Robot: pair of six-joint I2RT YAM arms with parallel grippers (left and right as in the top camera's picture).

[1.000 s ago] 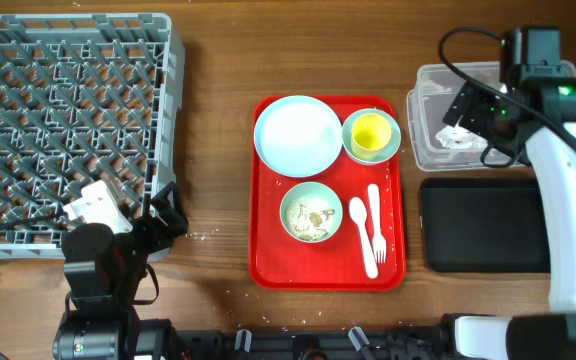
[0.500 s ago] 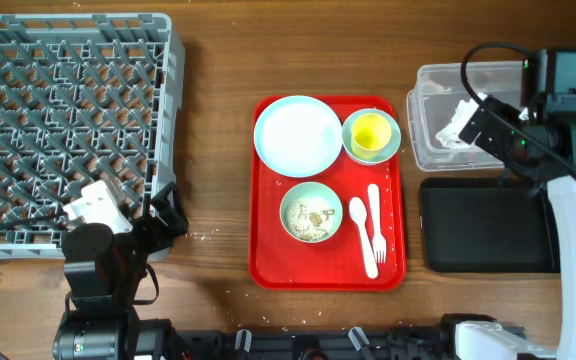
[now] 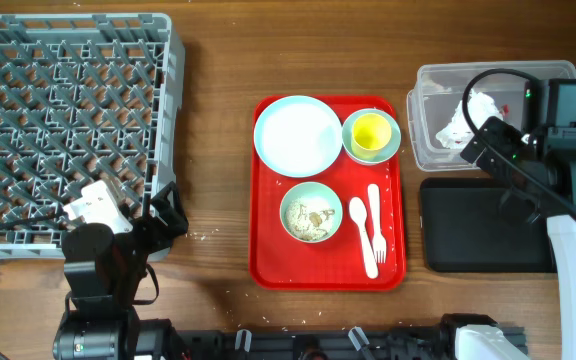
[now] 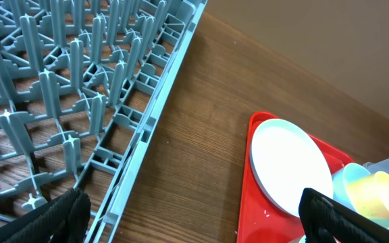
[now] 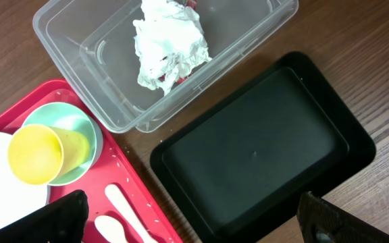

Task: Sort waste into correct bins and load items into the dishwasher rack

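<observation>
The right gripper (image 5: 192,220), fingers spread wide with nothing between them, hangs above the seam where the clear tub (image 5: 80,30) meets the black tray (image 5: 262,155). A crumpled white tissue (image 5: 169,44) lies inside the tub, a sliver of red showing at its far edge; the black tray beside it holds nothing visible. To the left sits the red serving tray (image 3: 268,262), carrying a pale blue-green plate (image 3: 297,135), a yellow cup (image 3: 371,133) standing in a saucer (image 3: 394,146), a bowl (image 3: 290,212) with off-white food scraps (image 3: 315,216), and a white spoon (image 3: 364,238) and fork (image 3: 375,215) side by side. Across the table, the left gripper (image 4: 194,219), also parted wide and holding nothing, is parked at the near right corner of the grey dishwasher rack (image 3: 58,120), whose pegs carry no dishes
</observation>
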